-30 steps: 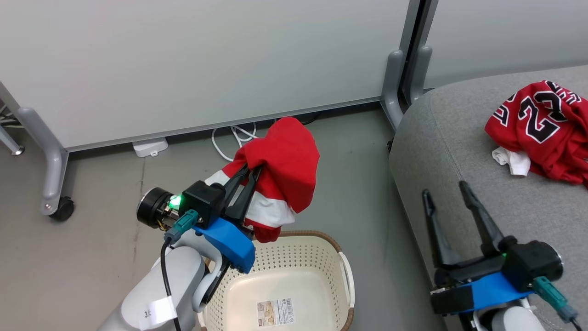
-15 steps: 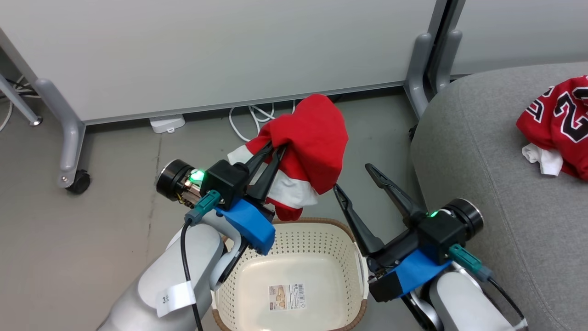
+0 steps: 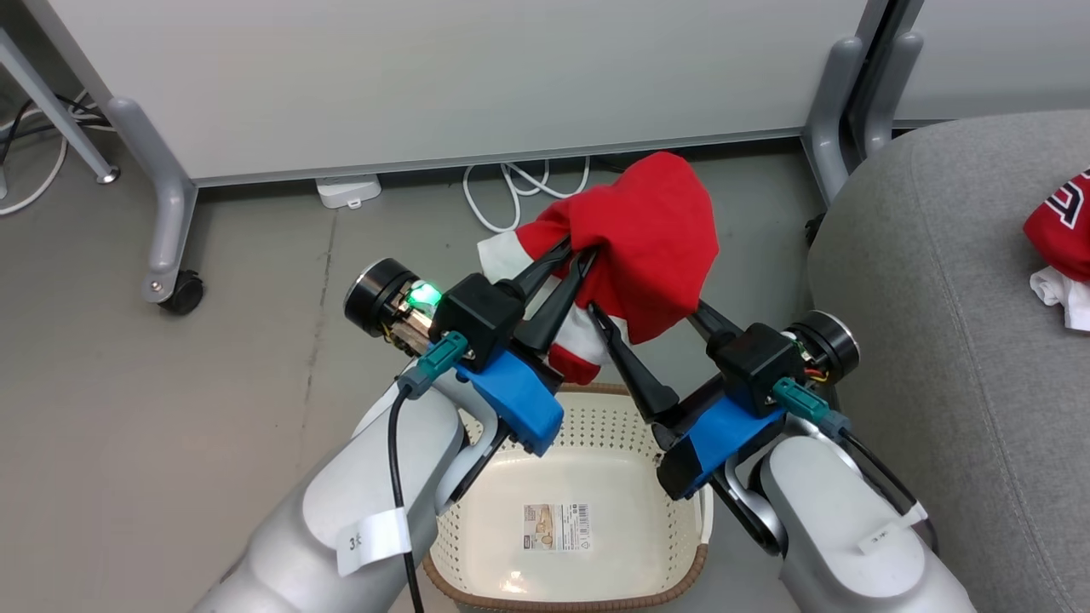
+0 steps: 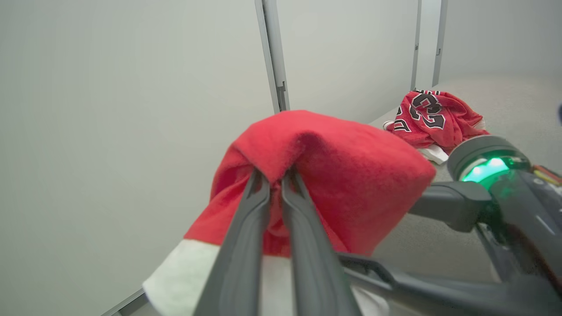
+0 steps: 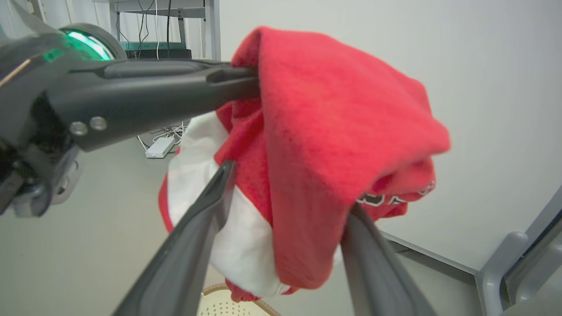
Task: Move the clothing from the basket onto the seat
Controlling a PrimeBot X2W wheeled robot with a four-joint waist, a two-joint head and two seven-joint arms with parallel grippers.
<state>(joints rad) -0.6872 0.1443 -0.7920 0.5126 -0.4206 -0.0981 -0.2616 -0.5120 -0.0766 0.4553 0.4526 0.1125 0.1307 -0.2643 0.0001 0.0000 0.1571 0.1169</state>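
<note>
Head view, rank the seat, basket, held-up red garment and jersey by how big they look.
Largest: seat.
Next: basket and held red garment look alike; the garment hangs nearer the camera, so no ranking between them.
Smallest: jersey, cut off by the picture's edge.

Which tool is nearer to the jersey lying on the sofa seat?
Right. The right tool, open around the red garment, sits toward the jersey; the left tool, shut on that garment, is farther from it.

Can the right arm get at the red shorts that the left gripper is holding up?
Probably yes. The right gripper is open, one finger on each side of the red shorts, which hang from the shut left gripper above the basket. Nothing stands between them.
</note>
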